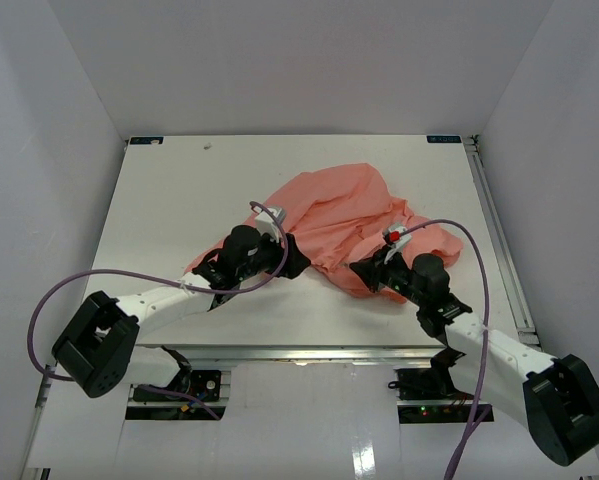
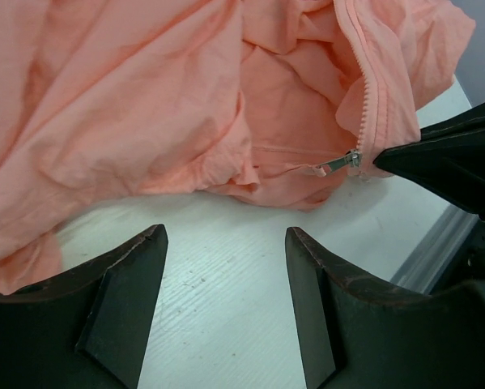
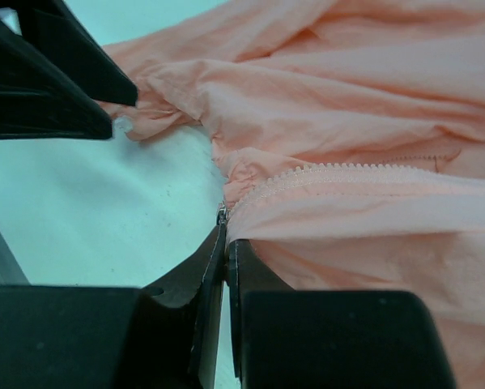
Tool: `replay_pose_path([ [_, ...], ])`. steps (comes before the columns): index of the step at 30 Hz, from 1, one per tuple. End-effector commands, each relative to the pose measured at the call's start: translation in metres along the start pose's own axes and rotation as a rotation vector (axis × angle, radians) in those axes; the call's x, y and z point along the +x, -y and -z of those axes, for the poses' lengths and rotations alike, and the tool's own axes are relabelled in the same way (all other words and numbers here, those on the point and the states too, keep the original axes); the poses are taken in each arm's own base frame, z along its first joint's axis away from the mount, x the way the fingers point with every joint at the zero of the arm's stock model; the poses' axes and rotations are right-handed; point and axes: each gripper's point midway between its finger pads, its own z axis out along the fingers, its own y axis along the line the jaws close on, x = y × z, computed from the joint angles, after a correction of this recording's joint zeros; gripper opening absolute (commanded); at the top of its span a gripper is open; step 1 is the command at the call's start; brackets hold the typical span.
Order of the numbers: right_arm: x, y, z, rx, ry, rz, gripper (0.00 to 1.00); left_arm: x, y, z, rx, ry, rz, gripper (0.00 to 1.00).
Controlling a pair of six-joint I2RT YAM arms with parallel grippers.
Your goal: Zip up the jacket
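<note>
Where the white flat tabletop [image 1: 179, 200] fills the middle of the top view, the salmon-pink thin fabric jacket [image 1: 339, 215] lies crumpled at its centre, bunched into folds, with the two arms reaching up to its lower edge from the bottom of the frame. Its sleeves and collar cannot be told apart in the heap, and its lower right part is cut off behind the right wrist.

The left gripper [image 2: 226, 235], black and two-fingered, stands with its fingers spread wide over bare table just below the jacket's lower left folds, with nothing between them. The right gripper [image 3: 225, 243] has its black fingers pressed together, pinching the jacket's hem at the foot of the zip. How much cloth sits between the pads is hidden by the fingers themselves.

A pale pink row of zipper teeth [image 2: 357, 73] runs down from the upper right of the left wrist view. At its lower end sits the small silver metal slider with its pull tab [image 2: 343, 162], pointing left, just beside the right gripper's tip. In the right wrist view only a speck of metal shows above the closed fingertips.
</note>
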Motion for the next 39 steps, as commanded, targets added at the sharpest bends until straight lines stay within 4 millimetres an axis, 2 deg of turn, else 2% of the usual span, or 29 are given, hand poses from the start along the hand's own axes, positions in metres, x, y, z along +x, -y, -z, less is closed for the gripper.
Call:
replay_pose_path([
  [1, -0.04, -0.02, 0.013, -0.095, 0.212, 0.115, 0.08, -0.016, 0.041, -0.003, 0.189, -0.006, -0.016, 0.7],
  [5, -0.043, -0.015, 0.02, -0.056, 0.256, 0.133, 0.08, -0.026, 0.051, -0.005, 0.232, 0.003, -0.022, 0.7],
  [11, -0.042, -0.024, 0.022, -0.109, 0.278, 0.131, 0.08, -0.038, 0.066, -0.018, 0.297, -0.011, -0.038, 0.7],
  [17, -0.045, -0.031, 0.024, -0.143, 0.289, 0.118, 0.08, -0.018, 0.073, -0.037, 0.374, -0.085, -0.038, 0.68],
  [24, -0.048, -0.031, 0.026, -0.139, 0.301, 0.108, 0.08, 0.007, 0.113, -0.024, 0.606, -0.134, -0.081, 0.6],
  [25, -0.048, -0.03, 0.026, -0.133, 0.302, 0.106, 0.08, 0.007, 0.118, -0.021, 0.629, -0.133, -0.089, 0.58],
  [29, -0.045, -0.025, 0.024, -0.109, 0.289, 0.092, 0.08, 0.013, 0.139, -0.009, 0.687, -0.126, -0.124, 0.3],
  [30, -0.045, -0.024, 0.023, -0.1, 0.289, 0.087, 0.08, 0.013, 0.141, -0.007, 0.685, -0.126, -0.131, 0.2],
  [31, -0.044, -0.022, 0.022, -0.093, 0.284, 0.083, 0.08, 0.015, 0.14, -0.007, 0.669, -0.133, -0.13, 0.14],
  [35, -0.041, -0.015, 0.02, -0.054, 0.269, 0.07, 0.08, 0.025, 0.132, -0.01, 0.604, -0.153, -0.149, 0.07],
  [39, -0.039, -0.008, 0.017, -0.025, 0.258, 0.065, 0.08, 0.036, 0.122, -0.012, 0.545, -0.173, -0.165, 0.09],
])
